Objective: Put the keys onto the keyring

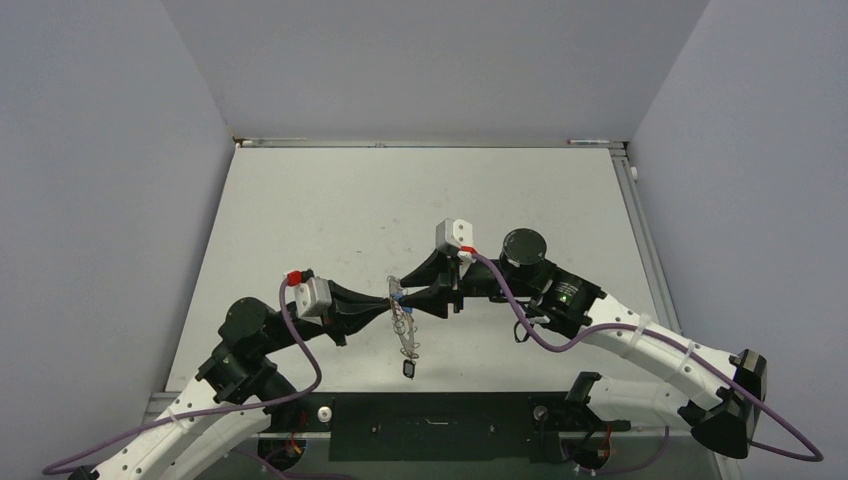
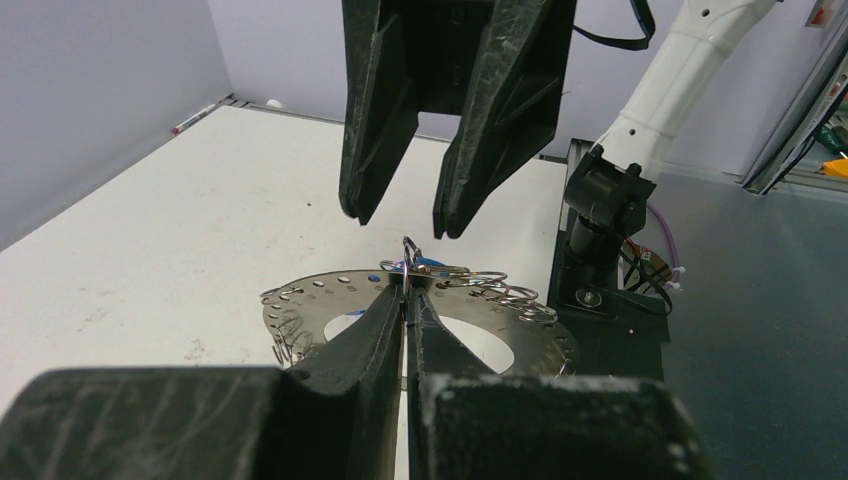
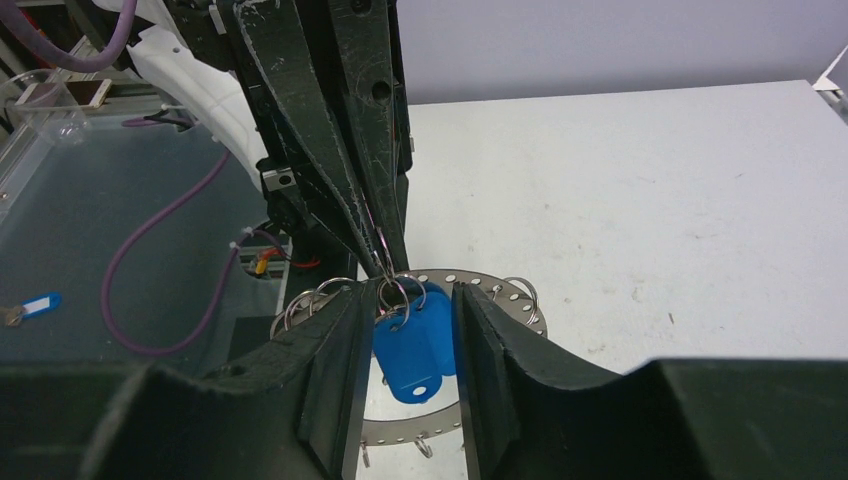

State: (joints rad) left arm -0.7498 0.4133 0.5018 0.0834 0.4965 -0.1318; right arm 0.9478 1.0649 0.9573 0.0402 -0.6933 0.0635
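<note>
The keyring (image 2: 330,310) is a flat silvery perforated hoop with small split rings along its rim. It hangs edge-on (image 1: 403,325) between the two arms in the top view. My left gripper (image 2: 408,292) is shut on a thin ring at the hoop's upper rim (image 3: 500,300). Two keys with blue plastic heads (image 3: 415,345) hang there from small rings. My right gripper (image 3: 408,290) is open, with a jaw on either side of the blue heads and a gap on the right. Seen from the left wrist, its fingers (image 2: 375,120) hang just above the pinch point. A dark tag (image 1: 409,369) dangles at the hoop's lower end.
The white table (image 1: 420,200) stretches behind the grippers, with grey walls on three sides. A black base plate (image 1: 440,425) lies between the arm mounts at the near edge. Another blue-tagged key (image 3: 30,305) rests off the table, far left in the right wrist view.
</note>
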